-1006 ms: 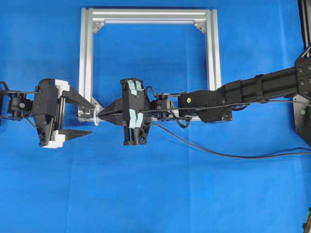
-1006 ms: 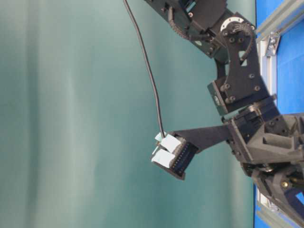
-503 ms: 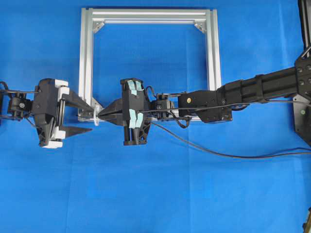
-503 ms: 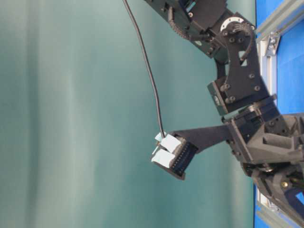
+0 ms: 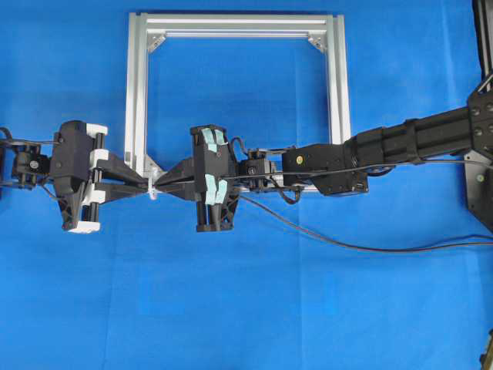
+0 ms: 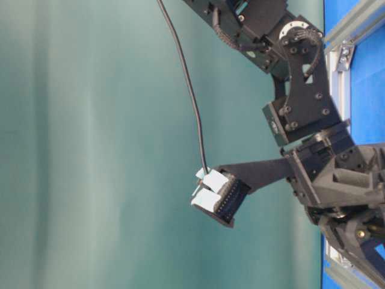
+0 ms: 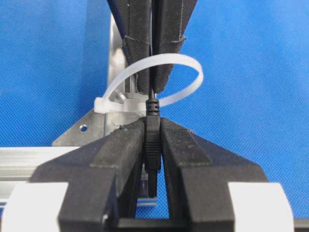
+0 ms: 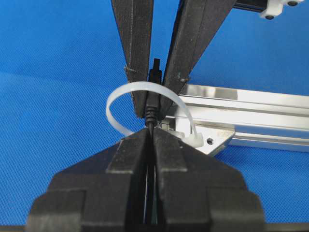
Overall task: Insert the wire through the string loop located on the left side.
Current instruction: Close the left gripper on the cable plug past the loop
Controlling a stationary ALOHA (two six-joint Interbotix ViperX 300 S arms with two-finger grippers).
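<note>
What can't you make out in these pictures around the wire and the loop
- Metallic tip of the wire: left wrist view, buried between the left gripper fingers.
- String loop: overhead view, too small, crowded by both grippers' fingertips.
- String loop: table-level view, not visible.
- Right gripper: right wrist view, the wire behind its fingertips is hidden.

wire (image 7: 152, 140): you see its thin black cable ending in a ribbed plug, passed through the loop, pointing level; trails across the blue cloth toward its right edge | string loop (image 7: 190, 67): whitish band, upright ring at the frame's lower-left corner
</note>
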